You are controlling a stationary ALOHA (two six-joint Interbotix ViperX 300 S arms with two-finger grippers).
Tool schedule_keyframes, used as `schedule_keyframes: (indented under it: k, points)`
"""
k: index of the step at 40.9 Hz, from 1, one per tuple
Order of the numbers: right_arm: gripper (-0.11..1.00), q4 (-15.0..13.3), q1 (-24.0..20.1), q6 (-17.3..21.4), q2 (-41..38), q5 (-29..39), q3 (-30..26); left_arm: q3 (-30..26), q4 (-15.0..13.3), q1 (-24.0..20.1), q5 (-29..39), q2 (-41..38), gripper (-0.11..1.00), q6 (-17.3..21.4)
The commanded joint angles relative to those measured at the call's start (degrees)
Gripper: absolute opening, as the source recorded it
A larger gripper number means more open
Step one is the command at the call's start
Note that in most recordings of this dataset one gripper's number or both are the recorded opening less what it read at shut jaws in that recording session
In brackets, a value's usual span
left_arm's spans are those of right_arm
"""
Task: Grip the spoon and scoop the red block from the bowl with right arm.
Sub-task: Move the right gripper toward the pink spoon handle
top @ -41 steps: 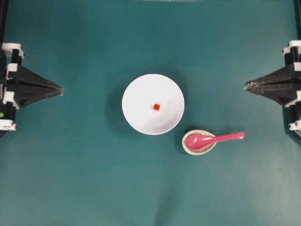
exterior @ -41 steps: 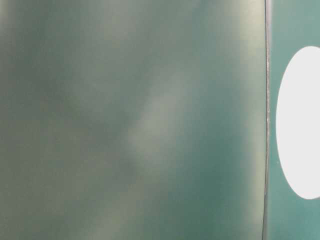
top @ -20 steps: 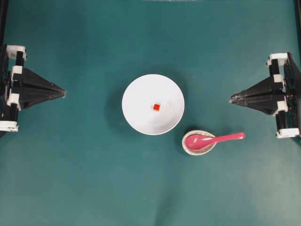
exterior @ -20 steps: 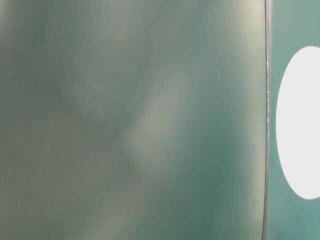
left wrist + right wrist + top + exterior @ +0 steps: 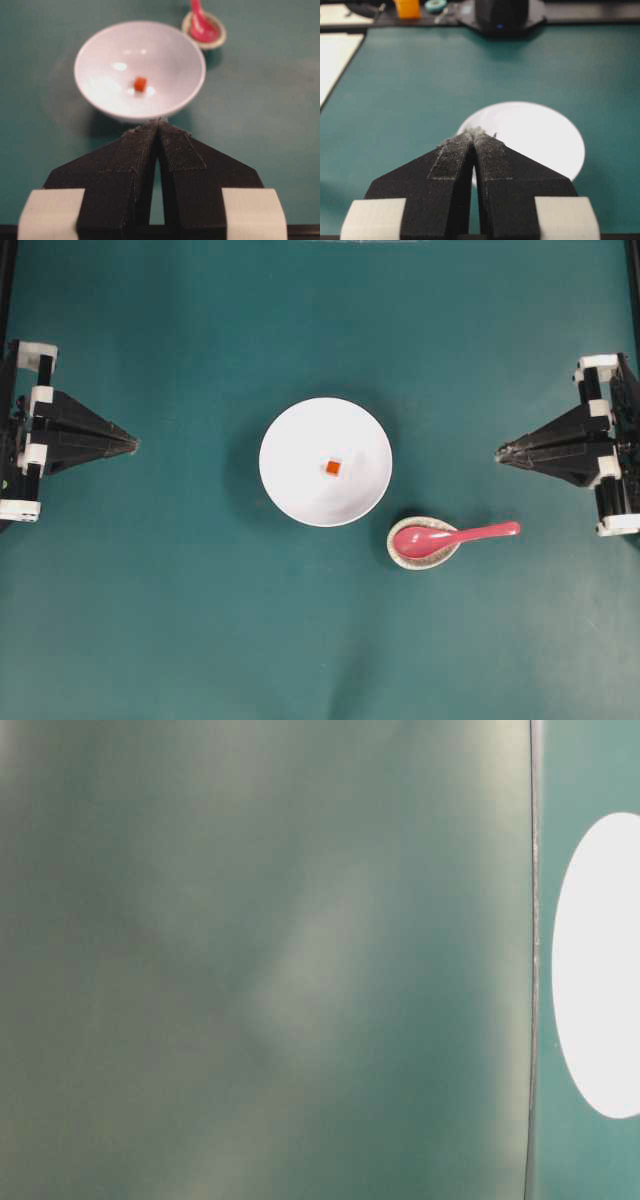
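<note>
Green matting (image 5: 180, 620) covers the whole work surface, and we see both arms parked at its opposite edges in the overhead view. On the right side the right arm (image 5: 600, 448) lies level and points toward the middle, its black wedge narrowing to a tip; the right gripper (image 5: 500, 453) has its fingers pressed together, which the right wrist view confirms, the two fuzzy pads meeting at a point with nothing between them. Opposite, the left gripper (image 5: 133, 445) mirrors that pose, level and aimed inward, and in the left wrist view its fingers (image 5: 140, 150) also meet at the tip, holding nothing. Both tips are well apart from the dishes.

We find the bowl (image 5: 290, 500), large, round and plain white, in the middle of the mat. Inside it, near its centre, sits the red block (image 5: 333, 468), a tiny red-orange cube. Just beside the bowl, toward the right arm and the lower part of the overhead view, stands a small speckled beige dish (image 5: 400, 552). In it rests the spoon (image 5: 440, 537), glossy pink, scoop in the dish and handle stretching out over the rim toward the right edge.

We can read no writing or labels anywhere. Our table-level view is blurred green with one white oval.
</note>
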State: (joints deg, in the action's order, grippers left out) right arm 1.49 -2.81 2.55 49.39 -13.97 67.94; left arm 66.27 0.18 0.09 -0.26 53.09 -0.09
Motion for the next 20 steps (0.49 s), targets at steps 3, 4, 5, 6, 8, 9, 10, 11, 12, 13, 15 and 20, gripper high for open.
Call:
schedule_keyframes:
  k: [3, 4, 5, 6, 8, 9, 10, 11, 12, 13, 15, 20]
  points:
    - [0.01, 0.18, -0.26, 0.09, 0.97, 1.23, -1.85, -1.85, 0.09, 0.09, 1.14, -0.18, 0.0, 0.35]
    - [0.01, 0.09, -0.26, 0.09, 1.14, 1.49, -1.93, -1.76, 0.18, 0.09, 1.32, -0.26, 0.0, 0.35]
    - [0.01, 0.18, -0.18, 0.09, 1.32, 1.67, -1.93, -1.76, 0.18, 0.09, 1.41, -0.26, 0.0, 0.35]
    - [0.01, 0.18, -0.26, 0.09, 1.67, 1.85, -1.93, -1.76, 0.18, 0.09, 1.58, -0.44, 0.0, 0.35]
    - [0.02, 0.18, -0.26, 0.09, 2.11, 2.29, -2.11, -1.76, 0.18, 0.09, 1.76, -0.53, 0.0, 0.35]
    - [0.03, 0.18, -0.26, 0.09, 2.37, 2.46, -2.2, -1.76, 0.18, 0.09, 1.85, -0.62, 0.0, 0.35]
    - [0.05, 0.18, -0.26, 0.09, 2.55, 2.64, -2.29, -1.76, 0.18, 0.09, 1.93, -0.62, 0.0, 0.35]
    - [0.07, 0.09, -0.26, 0.09, 2.72, 2.9, -2.37, -1.76, 0.09, 0.09, 1.93, -0.7, 0.0, 0.26]
    - [0.1, 0.18, -0.26, 0.09, 2.99, 3.25, -2.37, -1.76, 0.18, 0.09, 1.93, -0.7, 0.0, 0.26]
    - [0.13, 0.18, -0.26, 0.09, 3.16, 3.52, -2.46, -1.76, 0.18, 0.09, 2.02, -0.7, 0.0, 0.26]
    - [0.19, 0.18, -0.35, 0.09, 3.6, 4.13, -2.46, -1.76, 0.18, 0.09, 2.2, -0.7, 0.0, 0.35]
    - [0.34, 0.09, -0.35, 0.18, 4.31, 6.59, -2.72, -1.76, 0.18, 0.09, 3.16, -0.79, 0.0, 0.35]
